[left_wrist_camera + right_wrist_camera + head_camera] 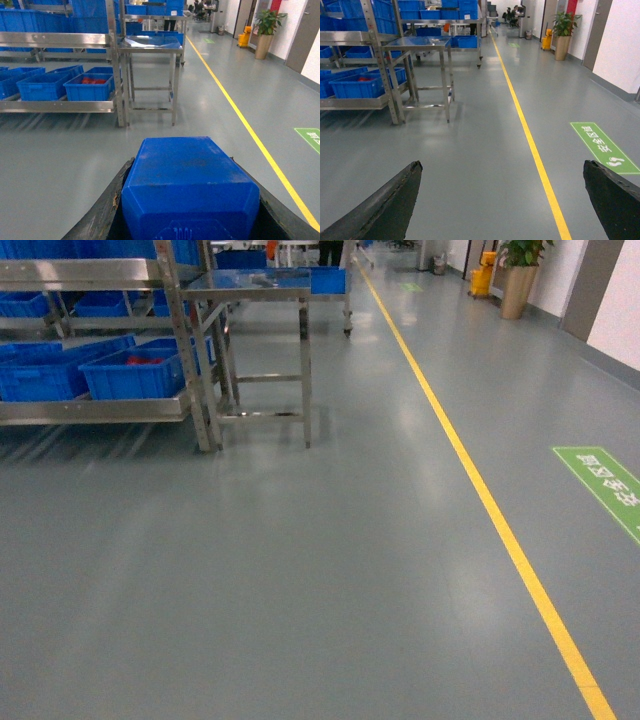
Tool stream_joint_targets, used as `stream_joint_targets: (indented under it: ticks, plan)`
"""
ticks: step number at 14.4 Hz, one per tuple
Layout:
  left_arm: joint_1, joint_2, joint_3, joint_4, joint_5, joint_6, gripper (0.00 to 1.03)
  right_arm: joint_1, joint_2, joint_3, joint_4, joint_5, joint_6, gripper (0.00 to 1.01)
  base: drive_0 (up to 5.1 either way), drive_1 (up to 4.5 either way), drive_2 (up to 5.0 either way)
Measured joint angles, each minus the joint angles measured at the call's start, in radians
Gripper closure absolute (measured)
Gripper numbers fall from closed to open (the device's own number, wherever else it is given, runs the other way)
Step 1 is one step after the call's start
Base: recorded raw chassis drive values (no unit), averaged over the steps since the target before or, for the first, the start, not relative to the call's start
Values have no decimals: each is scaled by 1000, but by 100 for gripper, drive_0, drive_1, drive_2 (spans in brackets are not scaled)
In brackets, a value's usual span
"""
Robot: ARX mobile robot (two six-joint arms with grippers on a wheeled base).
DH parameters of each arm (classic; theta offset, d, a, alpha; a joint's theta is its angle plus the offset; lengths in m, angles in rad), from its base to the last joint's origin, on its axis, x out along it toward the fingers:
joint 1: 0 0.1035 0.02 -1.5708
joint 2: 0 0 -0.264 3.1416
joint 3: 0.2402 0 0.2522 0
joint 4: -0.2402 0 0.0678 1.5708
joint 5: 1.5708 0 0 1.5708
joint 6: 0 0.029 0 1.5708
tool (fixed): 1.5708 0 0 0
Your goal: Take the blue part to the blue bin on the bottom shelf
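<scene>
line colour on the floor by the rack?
Yellow floor line, clearest in the head view.

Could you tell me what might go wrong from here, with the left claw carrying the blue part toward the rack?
1. The rack's bottom shelf is still far off across open floor; the blue part could slip in the left claw while driving.
2. The steel table stands right beside the rack; a wide approach might clip its legs.
3. The nearest blue bin already holds something red, so the part could land in the wrong bin.
</scene>
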Motion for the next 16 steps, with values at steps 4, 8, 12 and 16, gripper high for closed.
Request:
stream_joint_targets:
  ticks: [4,8,12,16]
  plan:
    - [0,0,0,2,0,0,59,0,0,0,3,0,0,3,-12,399,-423]
    - [0,0,0,1,0,0,59,0,0,0,0,0,0,3,-12,399,-423]
    - [0,-1,0,2,0,0,59,0,0,0,0,0,0,3,-12,399,-423]
    - [0,0,0,3,1,0,59,0,0,0,-1,0,0,3,-12,399,-423]
